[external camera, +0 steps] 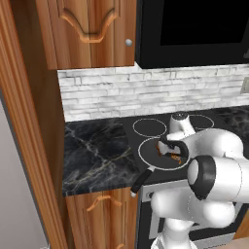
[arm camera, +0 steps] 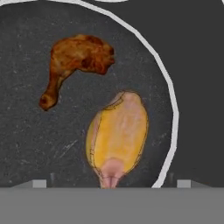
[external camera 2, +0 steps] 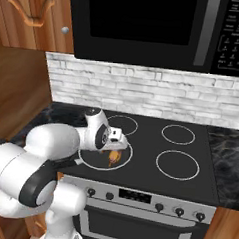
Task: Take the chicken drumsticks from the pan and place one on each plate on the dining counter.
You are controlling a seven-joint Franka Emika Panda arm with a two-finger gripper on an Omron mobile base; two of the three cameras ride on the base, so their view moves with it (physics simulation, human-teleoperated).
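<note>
The black pan [arm camera: 35, 144] with its pale rim sits on the stove's front-left burner [external camera: 150, 156] [external camera 2: 93, 160]. Two chicken drumsticks lie in it, apart from each other. The dark reddish-brown one [arm camera: 78, 59] is farther from the hand. The golden-orange one [arm camera: 117, 135] [external camera 2: 114, 158] [external camera: 175, 156] lies right below my gripper [arm camera: 111, 183] [external camera: 168, 151] [external camera 2: 112, 148]. The gripper hangs low over the pan, open wide, its fingertips [arm camera: 39, 183] standing on either side of the golden drumstick without touching it. The plates and the dining counter are out of view.
The pan's short black handle [external camera: 141, 181] sticks out over the stove's front edge. Other burner rings [external camera 2: 176, 165] lie to the right and behind. A black microwave [external camera 2: 147, 23] hangs overhead. Black marble counter [external camera: 92, 155] and wooden cabinets [external camera: 87, 29] are to the left.
</note>
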